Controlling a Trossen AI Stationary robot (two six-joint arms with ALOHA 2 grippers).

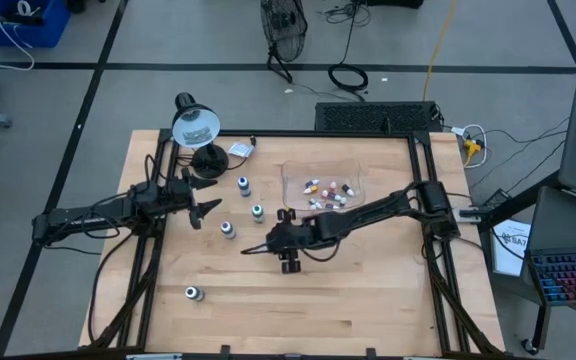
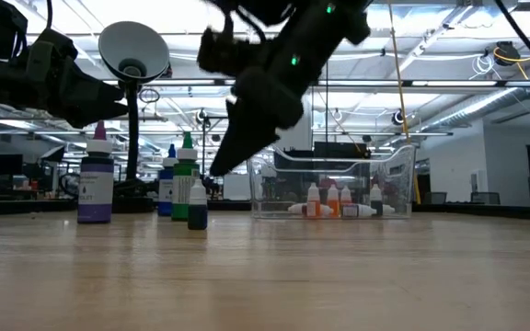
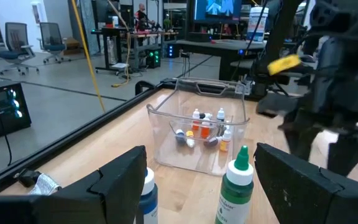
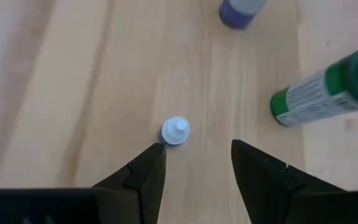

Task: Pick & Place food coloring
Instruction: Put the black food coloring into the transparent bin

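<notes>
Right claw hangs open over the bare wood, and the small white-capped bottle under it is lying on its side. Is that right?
Not quite. The right claw does hang open over the wood, but the small white-capped bottle stands upright: the right wrist view looks straight down on its round cap. The low view shows it standing too.

Wooden table (image 1: pixel 368 300): pale plank top in a black frame, standing on a grey floor (image 1: pixel 168 40) crossed by dark lines.
Desk lamp (image 1: pixel 196 125): white shade, black base, at the table's far left corner.
Fan (image 1: pixel 282 25): on the floor beyond the table's far edge, with black cables (image 1: pixel 348 76) near it.
Blue bin (image 1: pixel 18 20): far left of the table.
Keyboard (image 1: pixel 573 275): lit blue, right of the table.
Office chairs (image 3: pixel 17 40): in the room beyond the table.
Ceiling (image 2: pixel 449 46): open beams, bright strip lights.
</notes>
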